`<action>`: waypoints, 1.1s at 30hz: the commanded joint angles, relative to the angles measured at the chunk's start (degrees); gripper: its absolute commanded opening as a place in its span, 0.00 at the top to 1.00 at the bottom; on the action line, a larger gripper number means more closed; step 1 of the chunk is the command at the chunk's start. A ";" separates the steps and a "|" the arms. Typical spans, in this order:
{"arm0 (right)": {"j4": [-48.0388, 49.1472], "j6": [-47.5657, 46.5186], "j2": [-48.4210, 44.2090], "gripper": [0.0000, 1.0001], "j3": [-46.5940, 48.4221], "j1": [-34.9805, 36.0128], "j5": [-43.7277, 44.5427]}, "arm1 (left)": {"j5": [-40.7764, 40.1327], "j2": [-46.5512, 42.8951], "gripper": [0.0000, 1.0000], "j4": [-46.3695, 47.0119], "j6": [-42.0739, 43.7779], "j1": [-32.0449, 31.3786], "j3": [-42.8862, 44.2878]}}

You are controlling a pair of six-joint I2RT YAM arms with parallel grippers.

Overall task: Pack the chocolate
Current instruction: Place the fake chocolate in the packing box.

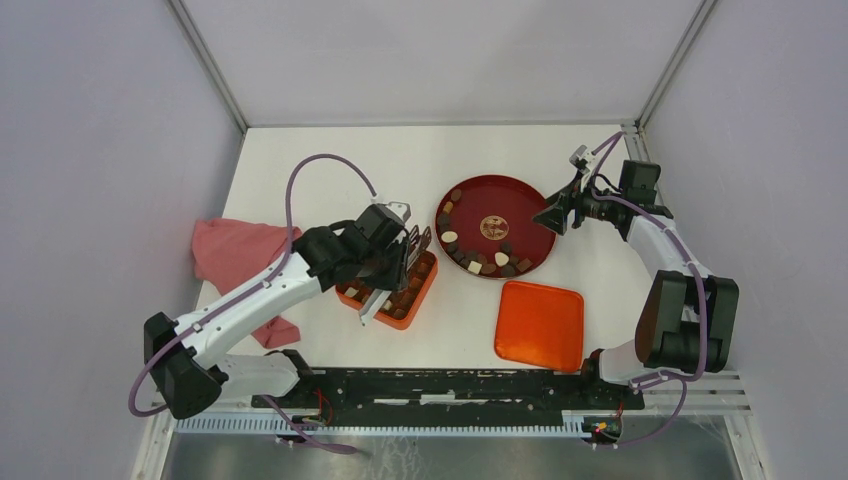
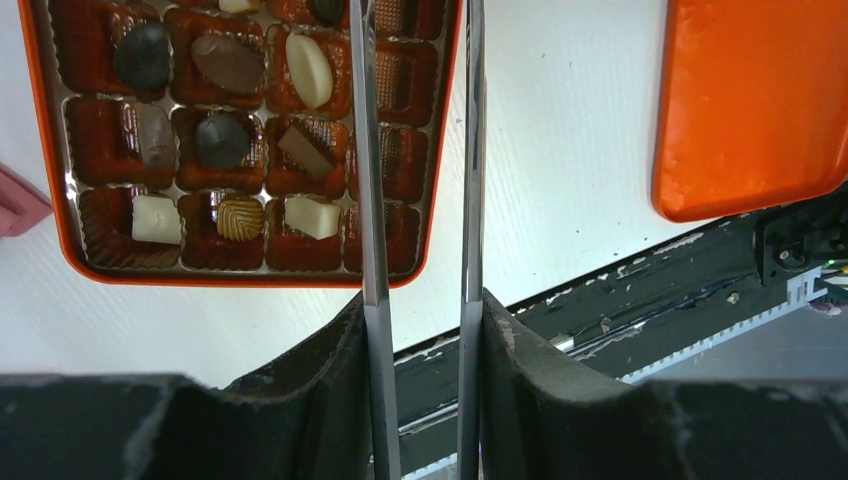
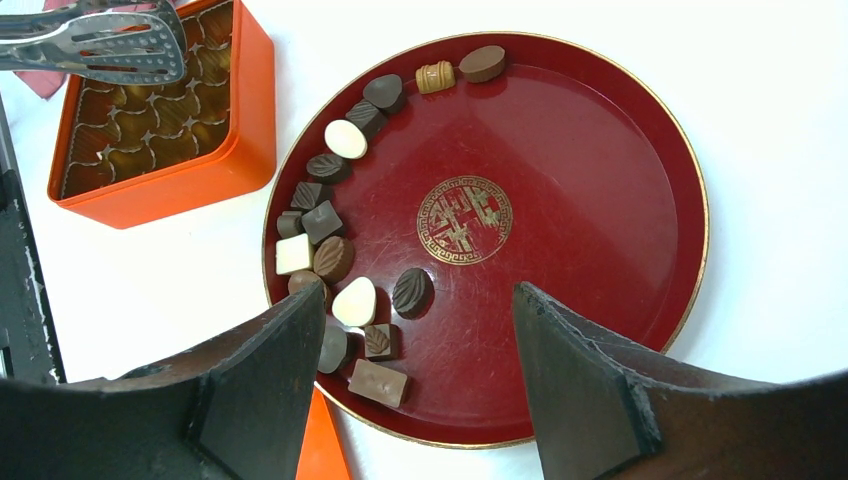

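Note:
Several pieces of chocolate, dark, mid-brown and cream, lie along the left side of the round dark-red plate. More chocolate fills some cups of the orange box. My left gripper is shut on metal tongs, whose two blades stand apart over the box's right columns with nothing between them. In the top view the left gripper hovers over the box. My right gripper is open and holds nothing, hanging over the plate from its right edge.
An orange lid lies near the front, right of the box and below the plate. A pink cloth lies to the left under the left arm. The black base rail runs along the near edge.

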 commanded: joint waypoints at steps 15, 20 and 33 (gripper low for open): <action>1.36 -0.39 0.47 0.26 -0.18 -0.08 -0.02 | 1.53 0.23 0.98 1.27 -3.85 -0.87 -3.91; 1.32 -0.39 0.60 0.26 -0.18 -0.08 -0.08 | 2.34 0.62 0.95 2.42 -4.02 -1.19 -4.87; 1.22 -0.57 0.26 0.26 -0.10 -0.06 -0.21 | 1.31 1.75 0.69 3.66 -3.85 -1.27 -4.93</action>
